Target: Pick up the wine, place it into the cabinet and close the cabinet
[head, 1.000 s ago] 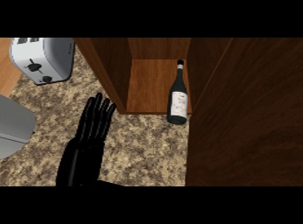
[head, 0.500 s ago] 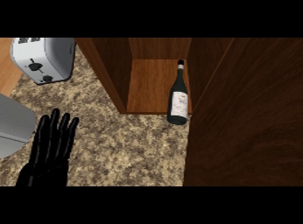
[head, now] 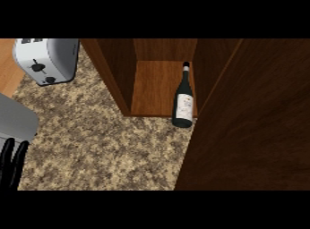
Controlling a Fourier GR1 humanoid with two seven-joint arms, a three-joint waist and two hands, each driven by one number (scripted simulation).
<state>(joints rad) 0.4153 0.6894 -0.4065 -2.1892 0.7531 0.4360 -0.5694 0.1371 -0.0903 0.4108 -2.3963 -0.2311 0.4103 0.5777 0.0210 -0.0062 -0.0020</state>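
A dark wine bottle [head: 182, 99] with a pale label lies on the floor of the open wooden cabinet [head: 156, 89], against its right side, neck pointing to the back and base jutting slightly over the front edge. The cabinet door [head: 257, 125] stands swung open and fills the right of the view. My left hand [head: 3, 163] shows at the lower left edge, fingers straight and pointing up, far from the bottle and holding nothing. My right hand is out of sight.
A silver toaster [head: 44, 59] stands at the back left of the speckled stone counter [head: 105, 147]. A grey rounded object [head: 4, 115] sits at the left edge, just above my left hand.
My left hand has drawn back down and to the left, from the middle of the counter to the lower left corner. The bottle has not moved, but the door has begun to swing shut.
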